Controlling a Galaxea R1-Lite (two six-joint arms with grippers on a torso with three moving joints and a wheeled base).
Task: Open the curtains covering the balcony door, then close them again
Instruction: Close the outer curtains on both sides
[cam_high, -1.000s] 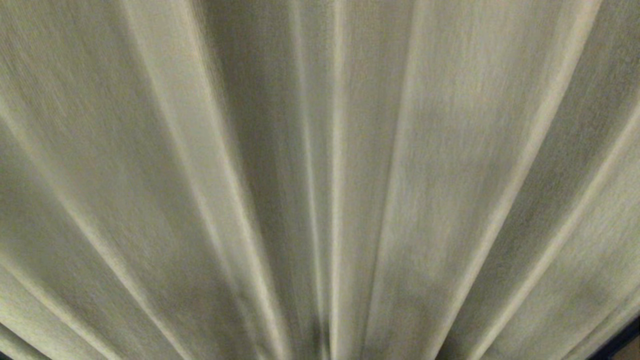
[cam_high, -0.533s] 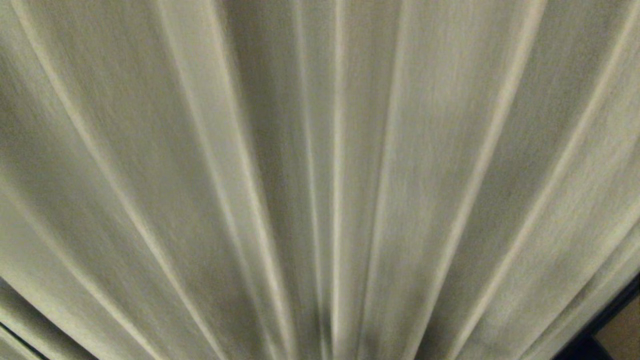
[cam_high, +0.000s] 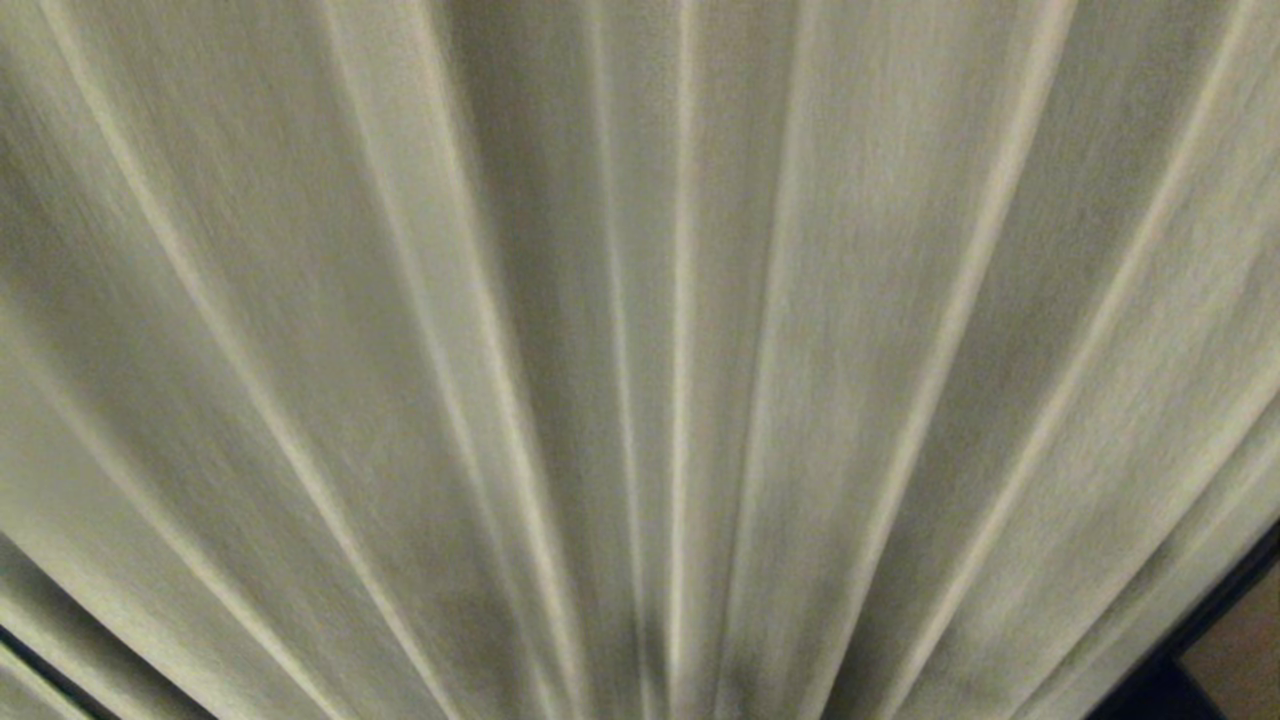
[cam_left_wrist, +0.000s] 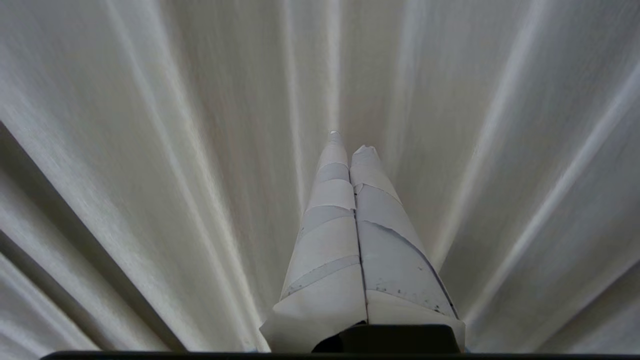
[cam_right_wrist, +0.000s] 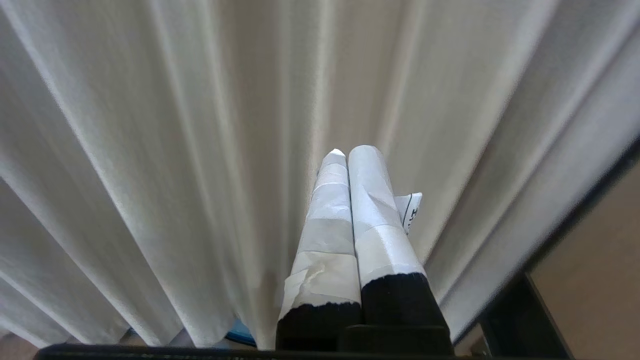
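Observation:
Pleated beige curtains (cam_high: 640, 360) hang shut and fill the whole head view; neither arm shows there. The balcony door is hidden behind them. In the left wrist view my left gripper (cam_left_wrist: 350, 142), wrapped in white tape, points at the curtains (cam_left_wrist: 150, 150) with its fingers pressed together and nothing between them. My right gripper (cam_right_wrist: 352, 152), also taped white, is likewise shut and empty before the curtains (cam_right_wrist: 150, 150). A loose paper tag (cam_right_wrist: 411, 210) sticks out beside its fingers. Whether either tip touches the fabric cannot be told.
A dark strip (cam_high: 1200, 640) runs along the curtain's edge at the lower right of the head view, with a tan surface (cam_high: 1240, 650) beyond it. The right wrist view shows the same dark strip (cam_right_wrist: 525, 300) and tan surface (cam_right_wrist: 590, 260). Something blue (cam_right_wrist: 242, 334) peeks below the hem.
The whole head view has shifted, so the camera moved. More of the dark strip and tan surface at lower right shows now, and a dark line appears at lower left.

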